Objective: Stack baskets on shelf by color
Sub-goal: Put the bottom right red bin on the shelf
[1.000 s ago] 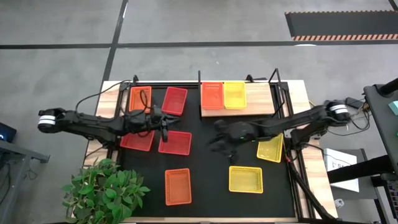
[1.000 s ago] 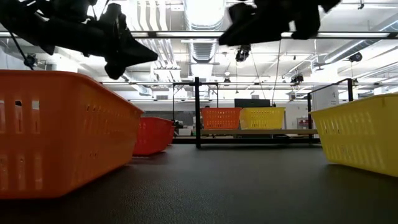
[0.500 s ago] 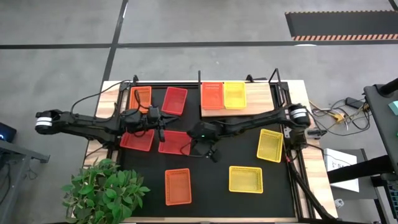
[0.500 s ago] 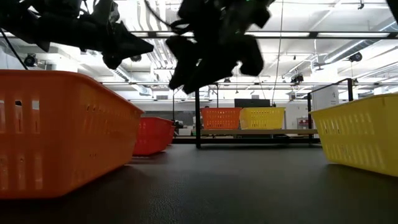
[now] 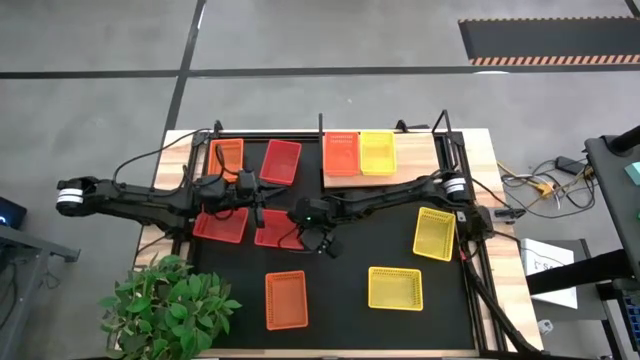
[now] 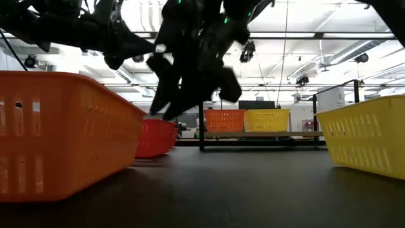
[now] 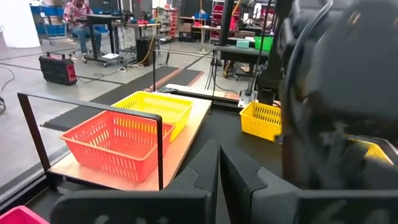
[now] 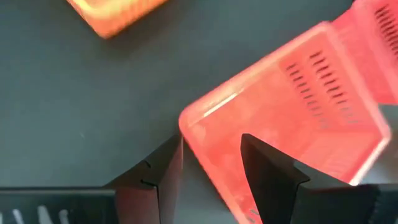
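A: Red plastic mesh is right under the right gripper (image 8: 208, 171) now. Its jaws stand wide, and a corner wall of the red basket (image 8: 292, 118) lies between the two fingers (image 8: 163, 168). Nothing is held yet.

B: What is changed compared with one second ago?

A: The right arm has swung across the mat. Before, its gripper hung near the yellow basket (image 5: 435, 233) on its own side; now it is over the red basket (image 5: 281, 229) in the middle, which has not moved. So I think the red basket is the next one to pick, and the next step is to go down and close on the wall.

B: And the other arm?

A: The left gripper (image 7: 217, 165) has its jaws fully closed and empty. It hovers just beside the right gripper, over the group of red baskets (image 5: 221, 225), as it did before.

B: Beyond the jaws, how is the shelf?

A: The shelf (image 5: 415, 155) carries one orange basket (image 5: 342, 153) and one yellow basket (image 5: 377, 151), touching side by side. No red one is there yet, so most of the task remains. On the mat, one orange basket (image 5: 286, 299) and two yellow baskets (image 5: 394, 288) also wait, well apart from both jaws.

B: Any brand or writing?

A: I can read none, on the baskets or the arms.
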Robot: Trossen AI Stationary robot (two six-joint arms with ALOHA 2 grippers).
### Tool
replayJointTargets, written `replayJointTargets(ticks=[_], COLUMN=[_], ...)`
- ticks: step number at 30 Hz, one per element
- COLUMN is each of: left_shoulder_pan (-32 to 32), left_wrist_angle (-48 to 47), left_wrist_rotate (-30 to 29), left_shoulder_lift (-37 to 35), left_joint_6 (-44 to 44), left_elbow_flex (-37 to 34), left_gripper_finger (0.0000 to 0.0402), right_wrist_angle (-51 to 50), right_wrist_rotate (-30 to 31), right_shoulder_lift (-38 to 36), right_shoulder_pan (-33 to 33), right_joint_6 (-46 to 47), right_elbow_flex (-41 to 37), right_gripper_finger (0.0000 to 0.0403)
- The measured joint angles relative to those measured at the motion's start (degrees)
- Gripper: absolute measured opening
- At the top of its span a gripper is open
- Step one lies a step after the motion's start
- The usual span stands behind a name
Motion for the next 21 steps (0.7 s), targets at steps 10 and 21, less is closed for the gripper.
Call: replayJointTargets(ticks=[10,21], left_shoulder_pan=[0.0,0.0], left_wrist_angle=[0.7,2.5], left_wrist_rotate=[-1.8,-1.9], left_shoulder_lift=[0.0,0.0], left_joint_6=[1.5,1.6], left_elbow_flex=[0.5,0.2], left_gripper_finger=[0.0000,0.0000], right_wrist_angle=[3.0,-10.8], right_wrist_rotate=[0.5,3.6], right_shoulder_lift=[5.2,-0.3], right_shoulder_pan=[-0.3,3.3], right_joint_6=[-6.5,-0.1], right_elbow_flex=[0.4,6.1], right_gripper_finger=[0.0076,0.0008])
